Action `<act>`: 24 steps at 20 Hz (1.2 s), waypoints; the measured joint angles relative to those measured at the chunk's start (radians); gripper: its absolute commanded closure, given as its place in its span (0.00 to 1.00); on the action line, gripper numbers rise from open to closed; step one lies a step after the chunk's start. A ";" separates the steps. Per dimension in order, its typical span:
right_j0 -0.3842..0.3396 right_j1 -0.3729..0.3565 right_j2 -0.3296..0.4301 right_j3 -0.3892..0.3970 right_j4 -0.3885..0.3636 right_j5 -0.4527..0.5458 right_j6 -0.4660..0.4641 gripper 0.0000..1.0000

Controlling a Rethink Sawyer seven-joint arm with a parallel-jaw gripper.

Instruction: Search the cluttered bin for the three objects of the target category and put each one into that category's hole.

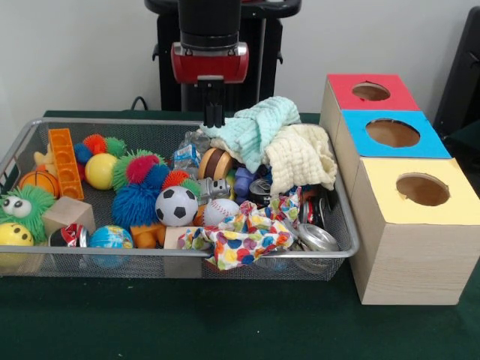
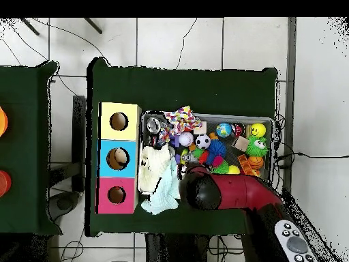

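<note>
A wire mesh bin (image 1: 30, 139) (image 2: 273, 136) holds a jumble of toys, cloths and cans. My gripper (image 1: 214, 120) hangs over the bin's back edge, just left of a mint cloth (image 1: 259, 127) (image 2: 163, 194). Its fingers are together with nothing between them. A cream cloth (image 1: 300, 157) (image 2: 153, 164) and a polka-dot cloth (image 1: 240, 236) (image 2: 180, 117) lie on the right side. Balls include a soccer ball (image 1: 176, 205) (image 2: 202, 141), a baseball (image 1: 220, 211) and a yellow ball (image 1: 100, 171). In the overhead view the red arm (image 2: 228, 193) hides the gripper.
A wooden box stands right of the bin with a red-topped hole (image 1: 371, 91) (image 2: 116, 195), a blue-topped hole (image 1: 392, 133) (image 2: 118, 158) and a yellow-topped hole (image 1: 422, 189) (image 2: 118, 121). Crushed cans (image 1: 319, 238), fuzzy balls (image 1: 139, 187), an orange block (image 1: 66, 161) and wooden cubes (image 1: 67, 214) crowd the bin.
</note>
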 measured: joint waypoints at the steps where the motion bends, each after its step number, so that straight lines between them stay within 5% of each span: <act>1: 0.000 0.010 0.000 -0.008 0.000 0.000 0.000 1.00; 24: 0.002 0.082 0.000 -0.097 -0.001 0.000 0.000 1.00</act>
